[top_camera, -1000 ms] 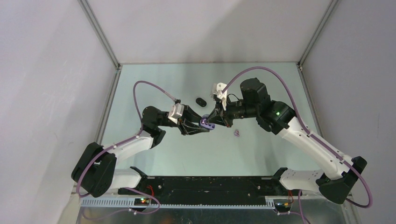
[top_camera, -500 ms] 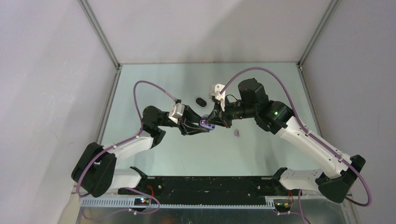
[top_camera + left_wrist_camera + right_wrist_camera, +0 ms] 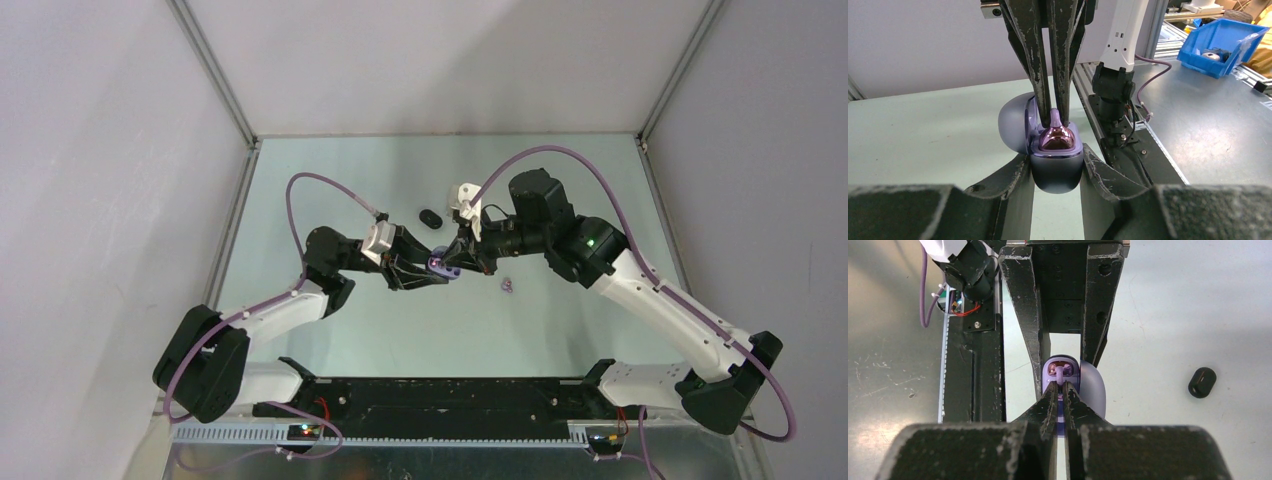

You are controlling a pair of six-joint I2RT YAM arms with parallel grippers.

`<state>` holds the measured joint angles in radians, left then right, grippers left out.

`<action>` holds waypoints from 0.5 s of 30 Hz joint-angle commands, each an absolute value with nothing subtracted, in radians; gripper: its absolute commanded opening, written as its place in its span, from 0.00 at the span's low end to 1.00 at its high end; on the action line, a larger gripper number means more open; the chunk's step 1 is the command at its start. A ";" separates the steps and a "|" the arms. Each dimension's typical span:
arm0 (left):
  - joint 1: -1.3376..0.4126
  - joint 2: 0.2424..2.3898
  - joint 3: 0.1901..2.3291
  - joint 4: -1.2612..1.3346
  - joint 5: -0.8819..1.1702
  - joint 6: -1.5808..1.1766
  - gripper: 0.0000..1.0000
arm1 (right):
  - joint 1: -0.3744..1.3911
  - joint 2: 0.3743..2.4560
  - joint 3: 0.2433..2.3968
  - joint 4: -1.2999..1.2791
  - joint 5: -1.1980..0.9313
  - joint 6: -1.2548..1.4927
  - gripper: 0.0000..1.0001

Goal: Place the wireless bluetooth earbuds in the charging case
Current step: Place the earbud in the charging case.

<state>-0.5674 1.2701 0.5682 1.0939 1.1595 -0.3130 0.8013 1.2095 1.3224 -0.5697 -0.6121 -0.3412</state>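
Note:
My left gripper [image 3: 432,268] is shut on the open purple charging case [image 3: 438,264] and holds it above the table. In the left wrist view the case [image 3: 1057,175] sits between my fingers [image 3: 1013,180], lid [image 3: 1012,125] swung to the left. My right gripper [image 3: 452,268] is shut on a purple earbud [image 3: 1056,138] that sits in the case's well. In the right wrist view my right gripper [image 3: 1062,388] pinches the bud's stem [image 3: 1062,373] over the case [image 3: 1070,363]. A second pale purple earbud [image 3: 509,286] lies on the table to the right. No black buds are in view.
A black oval case [image 3: 431,217] lies on the table behind the grippers; it also shows in the right wrist view [image 3: 1202,382]. Grey walls with metal frame rails enclose the green table [image 3: 330,180]. The arm bases' black rail [image 3: 440,395] runs along the near edge.
My right arm has shifted slightly left, pressing closer to the case. The left gripper and case have stayed in place.

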 commanded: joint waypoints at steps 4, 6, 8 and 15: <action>-0.577 1.256 0.574 1.141 1.158 -0.292 0.03 | 0.811 1.191 1.318 -0.596 -0.637 -0.387 0.06; -0.576 1.255 0.574 1.141 1.158 -0.292 0.03 | 0.809 1.186 1.318 -0.601 -0.642 -0.393 0.06; -0.576 1.256 0.574 1.140 1.158 -0.291 0.03 | 0.809 1.183 1.319 -0.606 -0.649 -0.399 0.06; -0.577 1.254 0.575 1.137 1.157 -0.291 0.03 | 0.808 1.178 1.318 -0.623 -0.679 -0.415 0.06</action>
<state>-0.5713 1.2701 0.5682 1.0935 1.1648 -0.3130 0.8013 1.2018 1.3224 -0.5922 -0.6323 -0.3946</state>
